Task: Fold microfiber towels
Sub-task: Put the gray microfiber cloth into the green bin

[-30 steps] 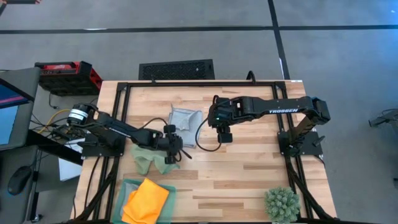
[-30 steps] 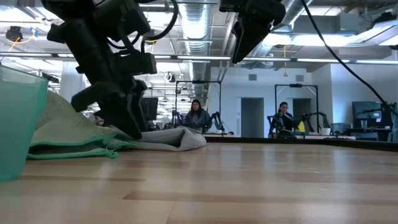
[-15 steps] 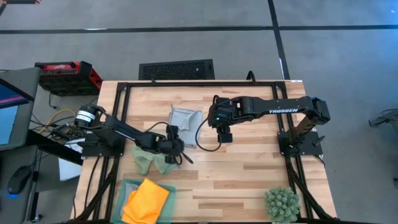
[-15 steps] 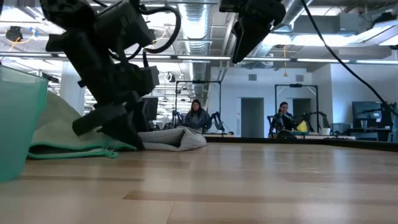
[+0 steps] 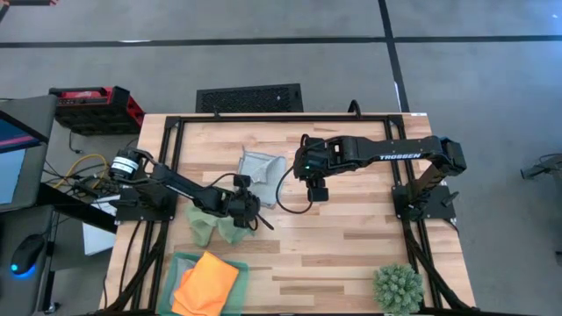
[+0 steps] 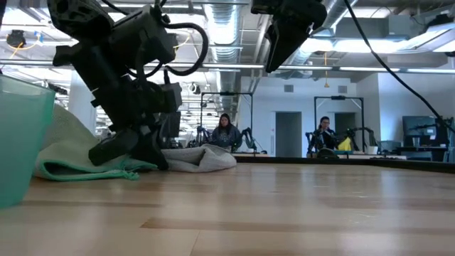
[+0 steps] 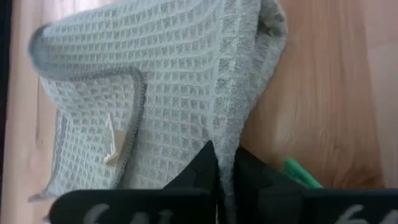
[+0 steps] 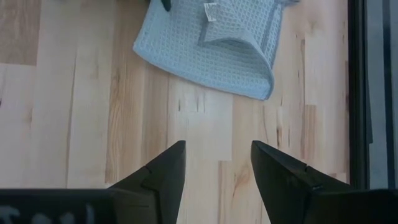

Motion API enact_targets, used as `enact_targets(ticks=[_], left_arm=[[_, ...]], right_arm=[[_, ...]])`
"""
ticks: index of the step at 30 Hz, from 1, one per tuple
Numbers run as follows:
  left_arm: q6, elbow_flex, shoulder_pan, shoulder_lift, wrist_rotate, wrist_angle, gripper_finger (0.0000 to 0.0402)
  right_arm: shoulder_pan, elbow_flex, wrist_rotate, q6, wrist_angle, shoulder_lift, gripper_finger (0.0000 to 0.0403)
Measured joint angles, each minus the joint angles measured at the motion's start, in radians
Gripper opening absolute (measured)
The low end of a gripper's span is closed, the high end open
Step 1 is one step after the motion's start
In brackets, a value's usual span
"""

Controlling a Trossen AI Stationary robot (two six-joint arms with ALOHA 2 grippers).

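A pale grey-blue towel (image 5: 262, 167) lies on the table's far middle with one corner folded over itself (image 7: 93, 118). My left gripper (image 7: 217, 163) is down at its near edge (image 5: 249, 195) and shut on it. In the low view it stands slanted (image 6: 158, 153) in front of the towel (image 6: 206, 158). A light green towel (image 5: 213, 228) lies crumpled just near of that gripper. An orange towel (image 5: 207, 283) rests in the green tray (image 5: 180, 262). My right gripper (image 5: 317, 191) hangs open above bare wood, right of the grey towel (image 8: 217, 43). My left gripper pinches the grey towel's hemmed edge (image 7: 225, 146) between its two fingers, at that edge's end nearest the gripper. The fingers slant down from the table's near-left side. One layer or several, I cannot tell. The rest of the towel lies slack on the table.
The tray (image 6: 21, 142) stands at the near left corner. A spiky green plant (image 5: 398, 288) sits at the near right. A black frame edges the table's left, far and right sides. Bare wood lies between the towels and the plant. People sit in the room beyond.
My left gripper has tipped from nearly pointing down to a lower slant and has settled closer to the table at the grey towel's near edge. The towels lie much as before.
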Motion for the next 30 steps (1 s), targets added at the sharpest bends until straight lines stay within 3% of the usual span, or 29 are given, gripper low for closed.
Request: enact_targets(ticks=[14,30], left_arm=[[-0.024,0.262,0.001,-0.008,0.011,-0.353,0.0003],[-0.204,0.512,-0.086,-0.059,0.006,-0.767,0.0001]], right_arm=[[0.0,0.0,0.0,0.0,-0.017,0.0,0.0205],[0.001,0.001,0.0,0.001,-0.091,-0.025,0.0205]])
